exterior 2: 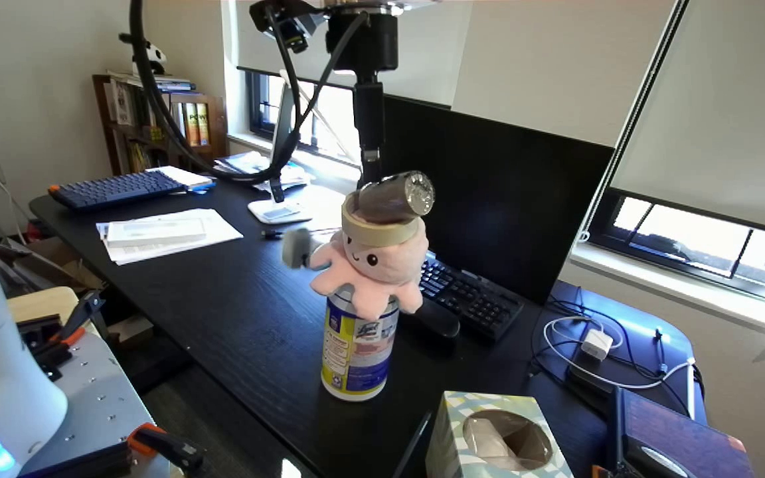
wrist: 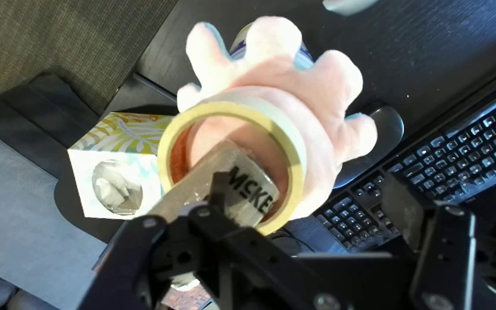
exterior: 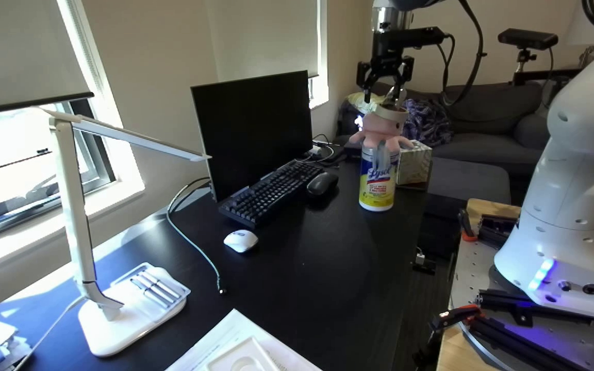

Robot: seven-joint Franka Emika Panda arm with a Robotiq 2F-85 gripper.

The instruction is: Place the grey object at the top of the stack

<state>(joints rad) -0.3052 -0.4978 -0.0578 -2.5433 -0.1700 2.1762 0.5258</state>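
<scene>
The grey object [exterior 2: 296, 248] is blurred in an exterior view, in the air beside the plush's legs and apart from the gripper. It also shows as a grey streak [exterior: 381, 156] in front of the canister. A pale shape [wrist: 347, 5] at the wrist view's top edge may be it; I cannot tell. The stack is a white Lysol canister [exterior: 377, 185] with a pink octopus plush [exterior 2: 376, 272], a yellowish tape ring [wrist: 293, 142] and a tilted cylinder [wrist: 248, 189] lettered "MCKE". My gripper [exterior: 382, 94] is open and empty just above the stack; its fingers [wrist: 309, 198] stand wide apart.
A tissue box [exterior 2: 449, 431] stands close behind the canister in an exterior view. The black monitor [exterior: 253, 129], keyboard [exterior: 276, 190], black mouse [exterior: 323, 184] and white mouse [exterior: 241, 240] lie to one side. A white lamp [exterior: 72, 206] stands farther along the desk.
</scene>
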